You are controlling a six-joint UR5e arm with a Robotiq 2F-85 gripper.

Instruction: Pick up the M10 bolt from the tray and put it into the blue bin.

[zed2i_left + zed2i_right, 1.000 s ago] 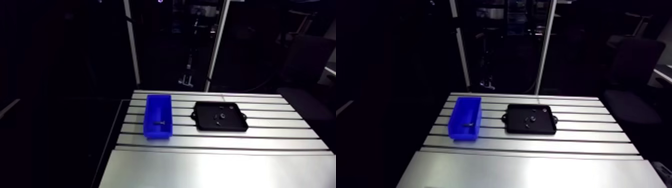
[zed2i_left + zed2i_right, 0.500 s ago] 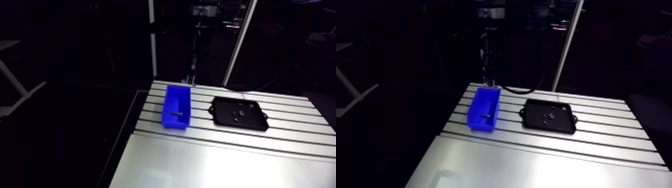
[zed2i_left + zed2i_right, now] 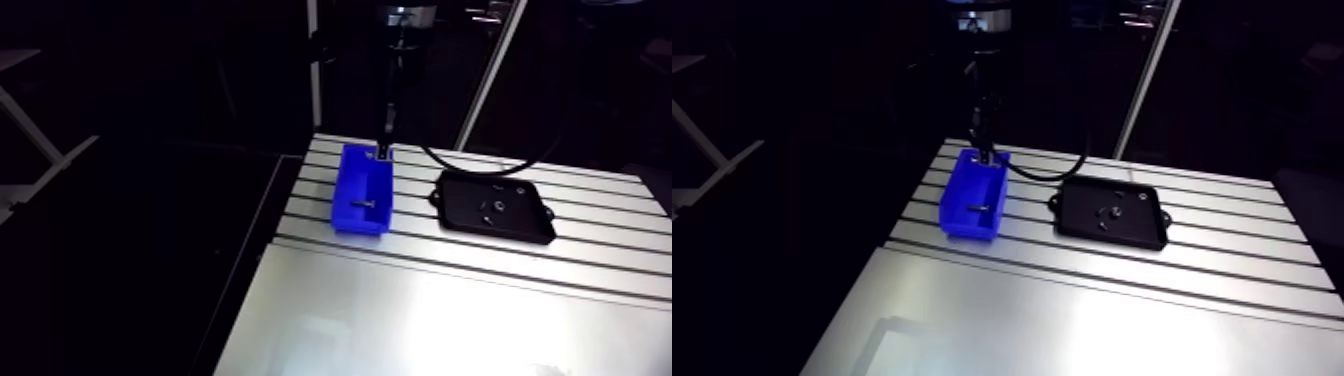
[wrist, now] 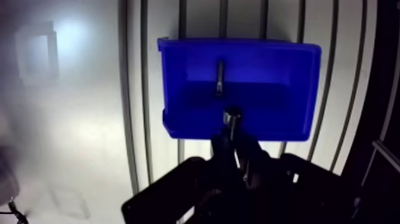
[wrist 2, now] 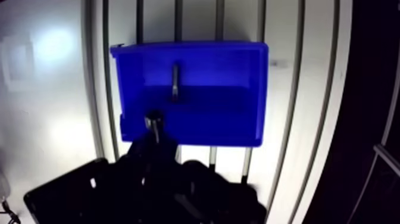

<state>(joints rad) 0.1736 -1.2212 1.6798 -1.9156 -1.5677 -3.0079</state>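
- Gripper (image 4: 233, 128): fingers drawn close together, clamped on a short metallic piece that reads as the M10 bolt (image 4: 231, 114).
- Bolt axis: in line with the fingers, dark head end out past the tips and pointing toward the bin.
- Bolt position: between and just ahead of the fingertips, seen against the blue bin (image 4: 280, 89) at its wall nearest the gripper. Height over the rim cannot be told.
- Loose bolt (image 4: 219, 77) lies flat on the bin floor ahead of the gripper, well apart from the held one, long axis pointing away from the gripper.
- Bin sits on the slotted surface (image 4: 71, 131), long side across the slots.
- Arm view: black tray (image 3: 500, 235) beside the bin, apart from it, with a few small parts (image 3: 497, 203) on it.
- Versus earlier: first the gripper hung beyond the table's far edge in the arm view, now it hangs at the bin's far end. Camera has swung. Bin, loose bolt and tray lie as before.
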